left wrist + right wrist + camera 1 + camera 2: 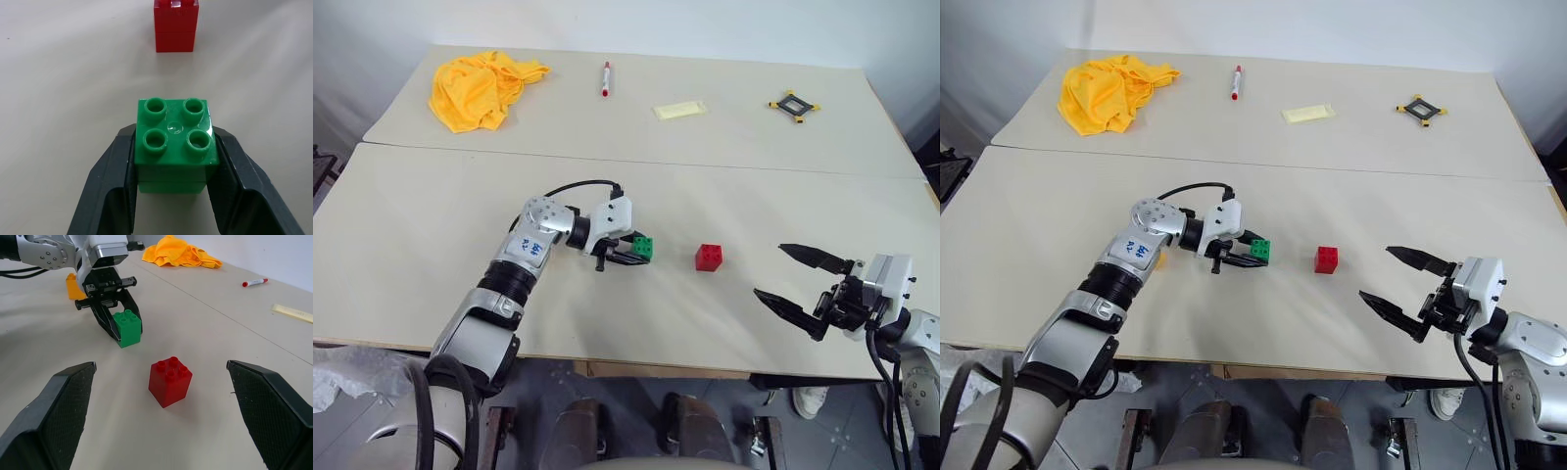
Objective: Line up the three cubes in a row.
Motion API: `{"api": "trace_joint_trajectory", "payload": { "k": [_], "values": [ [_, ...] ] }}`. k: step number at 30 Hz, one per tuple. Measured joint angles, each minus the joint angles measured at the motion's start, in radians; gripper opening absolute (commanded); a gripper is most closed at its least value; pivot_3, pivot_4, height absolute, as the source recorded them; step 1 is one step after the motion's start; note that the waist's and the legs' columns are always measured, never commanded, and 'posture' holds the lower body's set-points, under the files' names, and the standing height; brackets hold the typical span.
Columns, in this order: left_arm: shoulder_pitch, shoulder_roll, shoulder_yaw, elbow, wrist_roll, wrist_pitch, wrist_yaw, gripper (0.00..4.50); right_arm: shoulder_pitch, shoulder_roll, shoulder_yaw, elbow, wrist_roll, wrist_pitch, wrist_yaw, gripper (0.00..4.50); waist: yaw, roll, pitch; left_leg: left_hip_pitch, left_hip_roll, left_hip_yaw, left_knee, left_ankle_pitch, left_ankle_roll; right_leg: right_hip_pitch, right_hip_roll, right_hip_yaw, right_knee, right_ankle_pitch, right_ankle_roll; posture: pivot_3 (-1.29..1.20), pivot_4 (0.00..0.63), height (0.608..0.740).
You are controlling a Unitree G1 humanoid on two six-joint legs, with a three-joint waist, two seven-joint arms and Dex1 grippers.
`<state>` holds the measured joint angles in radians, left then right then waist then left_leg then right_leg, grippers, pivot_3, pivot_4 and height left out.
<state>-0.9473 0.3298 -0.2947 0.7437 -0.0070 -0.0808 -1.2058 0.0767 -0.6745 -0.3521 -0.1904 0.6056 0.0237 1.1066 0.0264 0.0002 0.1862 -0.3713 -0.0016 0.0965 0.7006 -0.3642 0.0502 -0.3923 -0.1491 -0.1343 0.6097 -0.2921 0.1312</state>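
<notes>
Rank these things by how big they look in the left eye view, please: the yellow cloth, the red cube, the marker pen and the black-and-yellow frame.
1. Yellow cloth, clearly the largest.
2. Black-and-yellow frame and marker pen: the pen is shorter and thin, so the frame looks bigger.
3. Red cube, about the smallest, although it is nearer to the camera.
</notes>
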Motion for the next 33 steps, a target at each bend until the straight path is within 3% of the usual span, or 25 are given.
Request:
{"api": "trace_joint_trajectory", "payload": {
  "k": [4, 14, 19, 22, 26, 33],
  "values": [
    [-0.012, -0.002, 0.000, 0.020, 0.003, -0.009, -0.019, 1.51, -0.003, 0.000, 0.001, 0.000, -0.001, 0.000, 0.000, 4.50, -0.001, 0.000, 0.000, 0.000, 0.000, 0.000, 0.000, 0.000, 0.000, 0.000, 0.000, 0.000, 0.000, 0.000, 0.000, 0.00, 0.150, 0.740],
    [-0.016, -0.003, 0.039, -0.080, -0.024, 0.043, -0.037, 4.48, -0.032, 0.004, 0.040, 0.002, -0.001, 0.019, 0.001, 4.50, -0.002, 0.000, 0.000, 0.000, 0.000, 0.000, 0.000, 0.000, 0.000, 0.000, 0.000, 0.000, 0.000, 0.000, 0.000, 0.00, 0.150, 0.740],
    [-0.021, 0.088, 0.103, -0.229, -0.084, 0.092, -0.072, 4.48, -0.086, 0.004, 0.069, 0.021, -0.001, 0.024, 0.011, 4.50, -0.007, 0.000, 0.000, 0.000, 0.001, 0.000, 0.000, 0.000, 0.000, 0.000, 0.001, 0.000, 0.001, 0.000, 0.000, 0.00, 0.150, 0.740],
    [0.039, 0.196, 0.202, -0.323, -0.211, 0.128, -0.166, 4.48, -0.149, 0.012, 0.116, 0.036, 0.001, 0.050, 0.025, 4.50, -0.025, 0.001, 0.000, 0.000, 0.002, 0.000, 0.000, 0.000, 0.000, -0.001, 0.001, 0.000, 0.001, 0.000, 0.000, 0.00, 0.150, 0.740],
    [0.193, 0.360, 0.390, -0.342, -0.321, 0.113, -0.208, 4.48, -0.212, 0.024, 0.196, 0.034, -0.016, 0.050, 0.062, 4.50, -0.035, 0.001, 0.000, 0.001, 0.003, -0.001, -0.001, 0.000, -0.001, -0.001, 0.001, 0.000, 0.002, -0.001, -0.002, 0.00, 0.150, 0.740],
    [0.584, 0.495, 0.644, -0.289, -0.348, 0.110, -0.059, 4.48, -0.301, 0.105, 0.314, 0.003, -0.041, 0.035, 0.074, 4.50, -0.027, 0.001, 0.000, 0.000, 0.001, -0.004, -0.001, 0.000, -0.001, -0.001, 0.000, 0.000, 0.002, -0.001, -0.002, 0.00, 0.150, 0.740]
  ]
}}
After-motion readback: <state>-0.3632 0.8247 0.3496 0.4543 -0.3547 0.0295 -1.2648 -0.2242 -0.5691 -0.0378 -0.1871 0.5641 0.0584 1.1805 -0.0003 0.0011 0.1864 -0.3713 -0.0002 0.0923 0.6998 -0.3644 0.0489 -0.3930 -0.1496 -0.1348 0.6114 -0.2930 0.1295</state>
